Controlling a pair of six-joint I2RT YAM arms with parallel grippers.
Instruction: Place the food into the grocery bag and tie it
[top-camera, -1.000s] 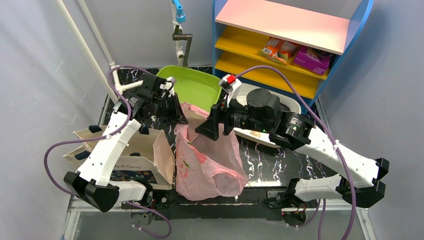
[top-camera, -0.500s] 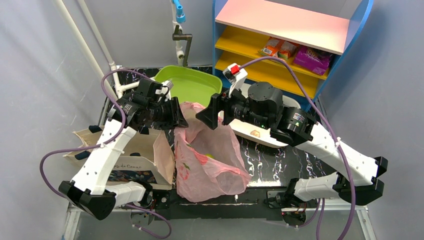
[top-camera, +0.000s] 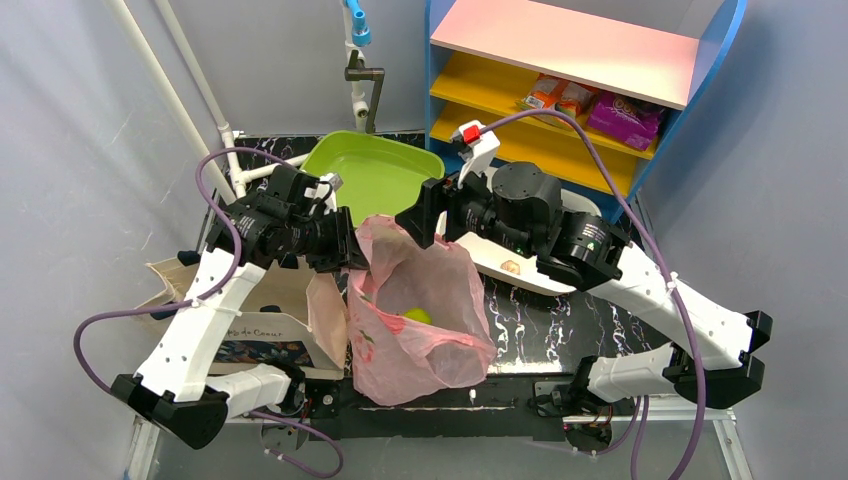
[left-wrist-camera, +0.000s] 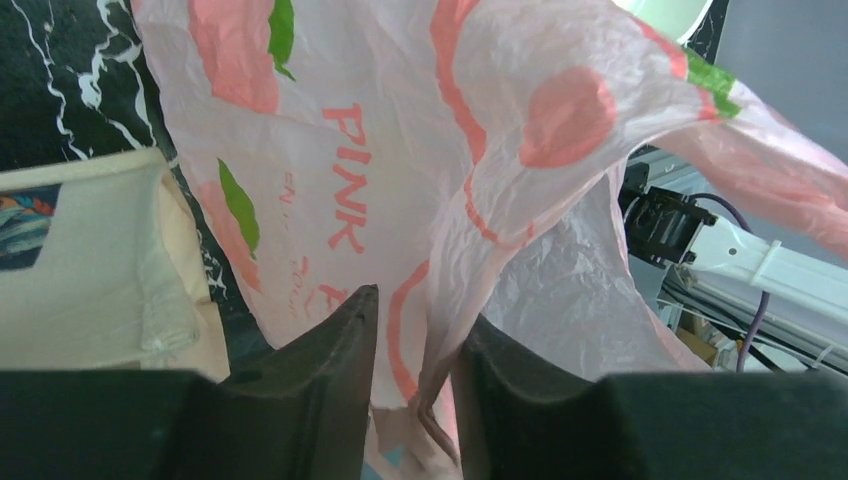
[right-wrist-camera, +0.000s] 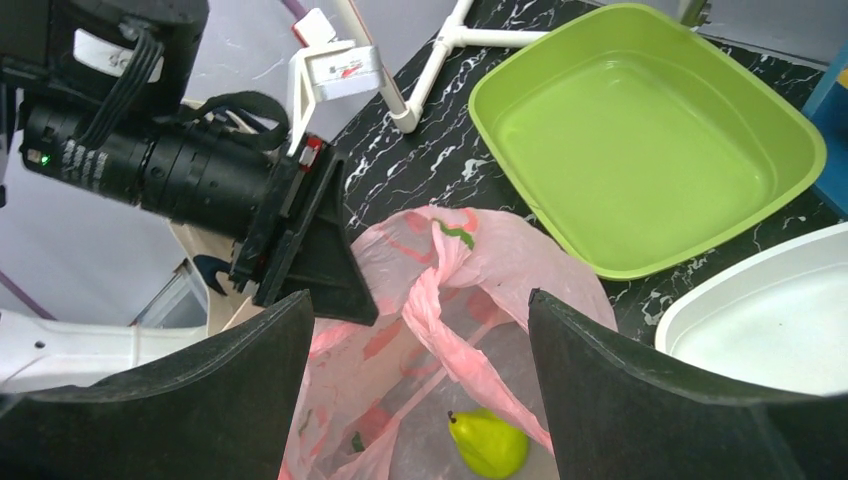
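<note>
1. The grocery bag (top-camera: 415, 310), thin pink plastic, stands open-mouthed near the middle of the black marbled tabletop (top-camera: 540, 320), towards its near edge.
2. Its side carries "PINK" in red capitals, seen in the left wrist view. The smaller lettering under it is too creased to read. Red patches and green leaf shapes are printed around the word.
3. A yellow-green pear (right-wrist-camera: 490, 445) lies at the bottom of the bag.
4. The left gripper (left-wrist-camera: 415, 310) is at the bag's left rim. Its jaws stand a little apart, with a fold of pink film hanging in the gap.
5. The right gripper (right-wrist-camera: 418, 300) hovers over the far rim of the bag, jaws wide apart and holding nothing. A twisted strand of the bag's handle rises below them.
6. Left of the bag, touching it, sits a beige canvas tote (top-camera: 290, 290). The words "de Coeur" can be read on its near face.
7. A lime-green tub (top-camera: 385, 175) lies on the far side, and a white tray (top-camera: 520, 265) lies to its right.
8. Snack packets (top-camera: 590, 105) lie on the yellow shelf (top-camera: 520, 80) at the far right; their print is too small to read.
</note>
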